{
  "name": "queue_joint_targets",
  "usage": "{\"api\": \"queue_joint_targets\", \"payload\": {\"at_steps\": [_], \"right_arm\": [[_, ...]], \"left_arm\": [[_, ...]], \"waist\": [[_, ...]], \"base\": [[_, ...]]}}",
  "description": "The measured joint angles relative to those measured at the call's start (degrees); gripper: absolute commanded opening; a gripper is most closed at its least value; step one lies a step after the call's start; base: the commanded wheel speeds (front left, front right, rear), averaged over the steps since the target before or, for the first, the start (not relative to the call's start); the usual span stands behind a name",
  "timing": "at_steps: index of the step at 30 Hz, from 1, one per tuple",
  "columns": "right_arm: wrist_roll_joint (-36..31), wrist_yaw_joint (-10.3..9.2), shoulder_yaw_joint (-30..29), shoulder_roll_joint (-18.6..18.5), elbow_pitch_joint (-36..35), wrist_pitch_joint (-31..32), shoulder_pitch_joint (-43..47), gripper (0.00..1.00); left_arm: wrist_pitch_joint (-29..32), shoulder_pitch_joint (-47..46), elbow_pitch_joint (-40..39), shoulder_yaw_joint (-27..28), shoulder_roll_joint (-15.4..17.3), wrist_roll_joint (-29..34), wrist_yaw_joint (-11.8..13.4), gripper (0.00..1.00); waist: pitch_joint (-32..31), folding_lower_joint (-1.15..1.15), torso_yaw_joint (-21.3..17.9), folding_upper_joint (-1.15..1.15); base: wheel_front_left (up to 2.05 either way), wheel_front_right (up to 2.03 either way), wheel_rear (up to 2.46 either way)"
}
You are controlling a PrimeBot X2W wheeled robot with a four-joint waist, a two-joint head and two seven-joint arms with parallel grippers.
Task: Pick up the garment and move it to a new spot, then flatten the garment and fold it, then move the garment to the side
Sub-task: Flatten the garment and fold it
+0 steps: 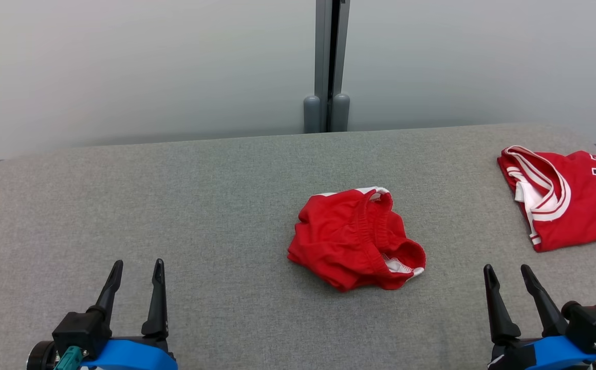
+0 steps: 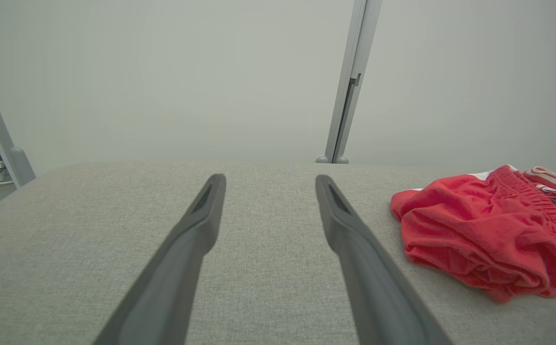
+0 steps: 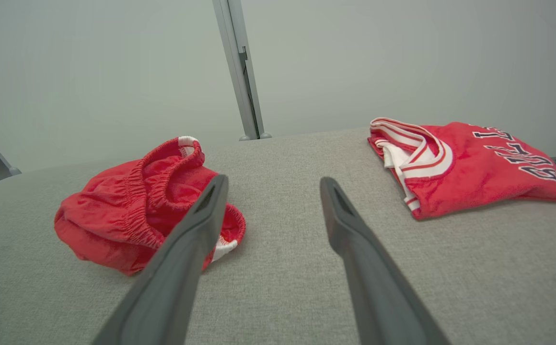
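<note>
The garment is a crumpled pair of red shorts with an elastic waistband and white trim, lying in a heap at the middle of the grey padded table. It lies at the right in the left wrist view and at the left in the right wrist view. My left gripper stands open near the front left, well left of the shorts, nothing between its fingers. My right gripper stands open at the front right, to the right of the shorts and nearer the front edge, also empty.
A folded red jersey with white trim and dark lettering lies at the table's right edge, also in the right wrist view. A pale wall with a grey vertical post stands behind the table.
</note>
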Motion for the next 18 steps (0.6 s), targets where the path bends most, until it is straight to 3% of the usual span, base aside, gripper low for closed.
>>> {"api": "queue_joint_targets", "payload": {"at_steps": [9,18], "right_arm": [[0.2,0.00,0.5,0.0,0.0,-0.1,-0.2,1.00],[0.1,0.00,1.3,0.0,-0.5,-0.2,-1.9,1.00]], "left_arm": [[0.5,-0.5,0.0,-1.2,0.3,0.0,-0.5,1.00],[8.2,-13.1,1.0,-7.7,-1.3,2.7,-5.0,1.00]], "waist": [[0.7,0.00,-0.5,0.00],[4.0,0.00,-1.6,0.00]], "base": [[0.00,0.00,0.00],[0.00,0.00,0.00]]}}
